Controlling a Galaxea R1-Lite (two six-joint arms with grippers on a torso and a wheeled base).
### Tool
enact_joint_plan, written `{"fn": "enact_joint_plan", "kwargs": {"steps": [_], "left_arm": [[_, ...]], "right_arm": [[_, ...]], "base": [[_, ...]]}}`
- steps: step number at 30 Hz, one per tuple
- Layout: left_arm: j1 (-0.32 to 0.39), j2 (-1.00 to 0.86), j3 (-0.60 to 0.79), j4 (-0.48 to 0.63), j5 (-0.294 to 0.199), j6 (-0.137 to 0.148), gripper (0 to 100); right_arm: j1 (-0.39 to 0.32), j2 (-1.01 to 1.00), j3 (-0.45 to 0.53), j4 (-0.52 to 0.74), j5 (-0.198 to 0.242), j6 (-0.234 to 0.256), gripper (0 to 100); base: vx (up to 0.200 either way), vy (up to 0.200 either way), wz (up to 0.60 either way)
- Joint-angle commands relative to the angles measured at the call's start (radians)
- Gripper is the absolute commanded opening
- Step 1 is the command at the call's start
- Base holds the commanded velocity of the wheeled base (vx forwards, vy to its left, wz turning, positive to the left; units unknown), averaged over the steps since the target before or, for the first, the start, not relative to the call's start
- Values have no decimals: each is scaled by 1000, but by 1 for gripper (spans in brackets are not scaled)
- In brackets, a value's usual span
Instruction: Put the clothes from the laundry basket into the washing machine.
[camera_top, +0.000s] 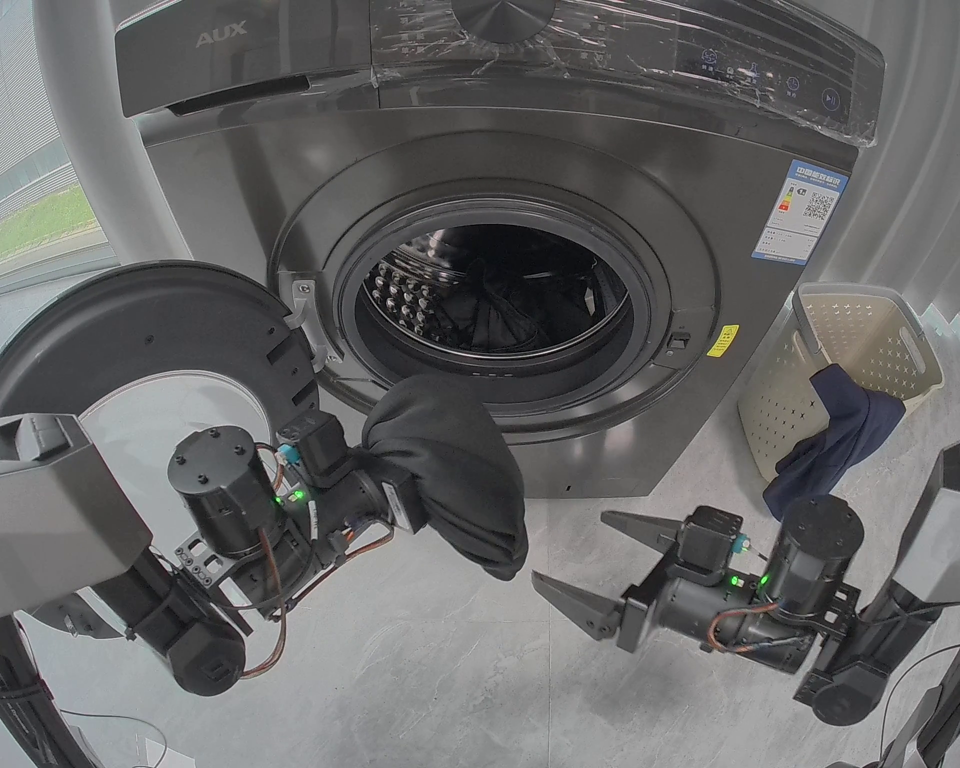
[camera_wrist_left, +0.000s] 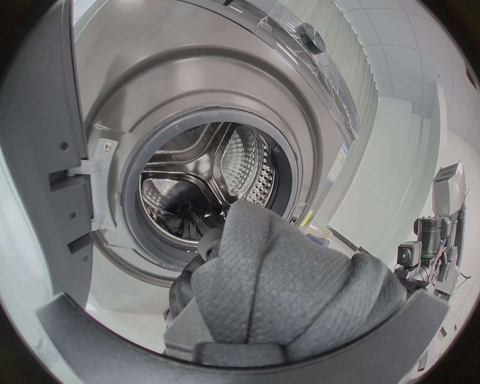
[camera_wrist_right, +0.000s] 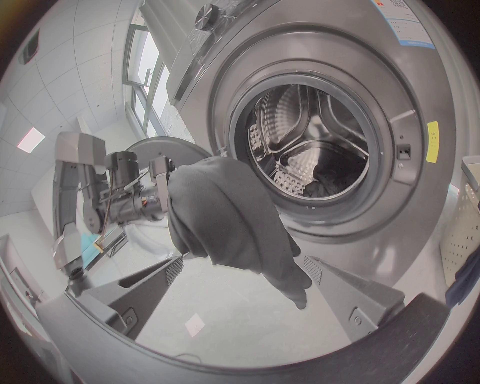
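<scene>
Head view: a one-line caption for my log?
Left gripper holds a dark garment before the open washing machine; right gripper open, blue cloth draped over basket.

We record a pale grey tiled floor (camera_top: 420, 660) with a glossy finish and faint joint lines. A small white square patch (camera_wrist_right: 195, 325) lies on it. At the far left, a window (camera_top: 40, 215) shows green ground outside, and a white column (camera_top: 90, 150) stands just beside it. A white pleated surface (camera_top: 915, 170) stands on the right; we cannot tell whether it is curtain or panel. Overhead, a white tiled ceiling (camera_wrist_right: 65, 65) holds one lit rectangular panel (camera_wrist_right: 30, 140). A plain white wall (camera_wrist_left: 395, 165) meets that ceiling.
</scene>
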Motion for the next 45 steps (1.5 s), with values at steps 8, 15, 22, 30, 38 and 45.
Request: {"fn": "enact_joint_plan", "kwargs": {"steps": [8,15,22,30,38,45], "left_arm": [[-3,-181,192,0,-23,29,0],[0,-176,207,0,-26,32,0],[-26,-149,210,0,-26,38,0],[-44,-137,212,-2,-26,46,0],[-61,-135,213,-2,-26,46,0],[-81,-110,199,-2,-23,83,0]], "right_arm": [[-134,-97,116,-1,-18,-19,100],[-148,-78,121,-1,-45,-12,100],[-154,-75,106,-1,-61,-6,100],[-140,-74,112,-1,-64,-6,100],[-110,-74,127,1,-64,-4,100],[-70,-75,141,-1,-62,-4,100]], "base": [[0,0,0],[0,0,0],[86,0,0],[200,0,0],[200,0,0],[57,0,0]]}}
